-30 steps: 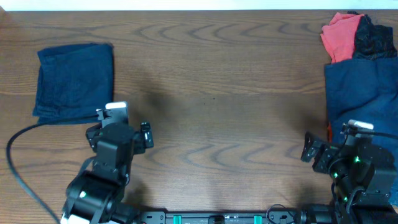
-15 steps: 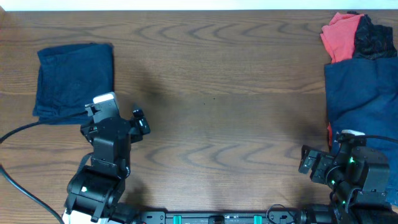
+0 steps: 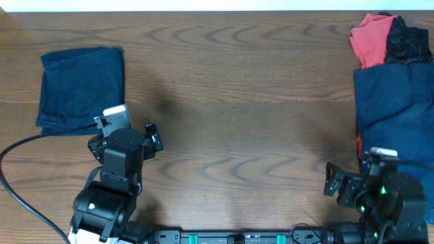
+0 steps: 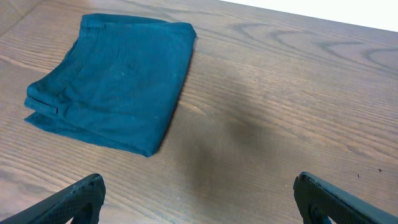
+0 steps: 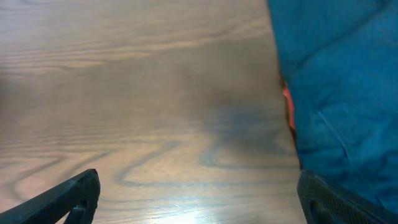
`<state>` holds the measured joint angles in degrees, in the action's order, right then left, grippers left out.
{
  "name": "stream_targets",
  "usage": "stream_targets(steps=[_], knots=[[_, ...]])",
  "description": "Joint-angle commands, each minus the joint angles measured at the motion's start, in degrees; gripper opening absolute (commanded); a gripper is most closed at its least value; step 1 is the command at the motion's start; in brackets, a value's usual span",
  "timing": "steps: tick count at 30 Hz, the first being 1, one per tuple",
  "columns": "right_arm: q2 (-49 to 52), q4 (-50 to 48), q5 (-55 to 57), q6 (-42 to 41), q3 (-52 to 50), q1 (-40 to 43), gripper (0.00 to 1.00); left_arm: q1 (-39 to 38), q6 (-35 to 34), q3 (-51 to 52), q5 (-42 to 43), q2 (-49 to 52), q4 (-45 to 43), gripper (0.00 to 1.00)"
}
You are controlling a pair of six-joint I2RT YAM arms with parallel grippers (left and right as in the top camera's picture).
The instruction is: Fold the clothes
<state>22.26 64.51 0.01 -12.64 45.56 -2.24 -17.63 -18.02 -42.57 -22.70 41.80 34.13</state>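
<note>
A folded navy garment [image 3: 81, 88] lies flat at the far left; it also shows in the left wrist view [image 4: 118, 81]. An unfolded navy garment [image 3: 393, 108] lies at the right edge, with a coral-red piece [image 3: 371, 37] and a black piece [image 3: 409, 41] bunched behind it. My left gripper [image 3: 123, 135] is open and empty [image 4: 199, 199], just in front of the folded garment's near right corner. My right gripper [image 3: 363, 190] is open and empty [image 5: 199, 196] over bare wood, with the navy garment [image 5: 342, 81] to its right. A coral-red sliver [image 5: 288, 112] shows at that garment's edge.
The wooden table [image 3: 237, 102] runs between the two garment groups. A black cable [image 3: 13, 183] loops at the front left beside the left arm. The table's far edge meets a white wall [image 3: 203, 4].
The right gripper has drawn back toward the front edge, beside the navy garment's left edge. The left gripper has shifted slightly left and back. The clothes have not moved.
</note>
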Motion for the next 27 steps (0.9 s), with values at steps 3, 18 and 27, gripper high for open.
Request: stream_targets(steps=[3,18,27], knots=[[-6.56,0.0,2.34,0.04,-0.33,-4.52,0.99,0.31,-0.26,-0.35,-0.92,-0.26,0.13,0.98],[-21.97,-43.89,-1.16,13.2,-28.55,-6.45,0.99,0.31,-0.28,-0.35,-0.92,-0.26,0.11,0.98],[-21.97,-68.02,-0.87,18.1,-43.15,-6.29,0.99,0.31,-0.26,-0.35,-0.94,-0.26,0.13,0.98]])
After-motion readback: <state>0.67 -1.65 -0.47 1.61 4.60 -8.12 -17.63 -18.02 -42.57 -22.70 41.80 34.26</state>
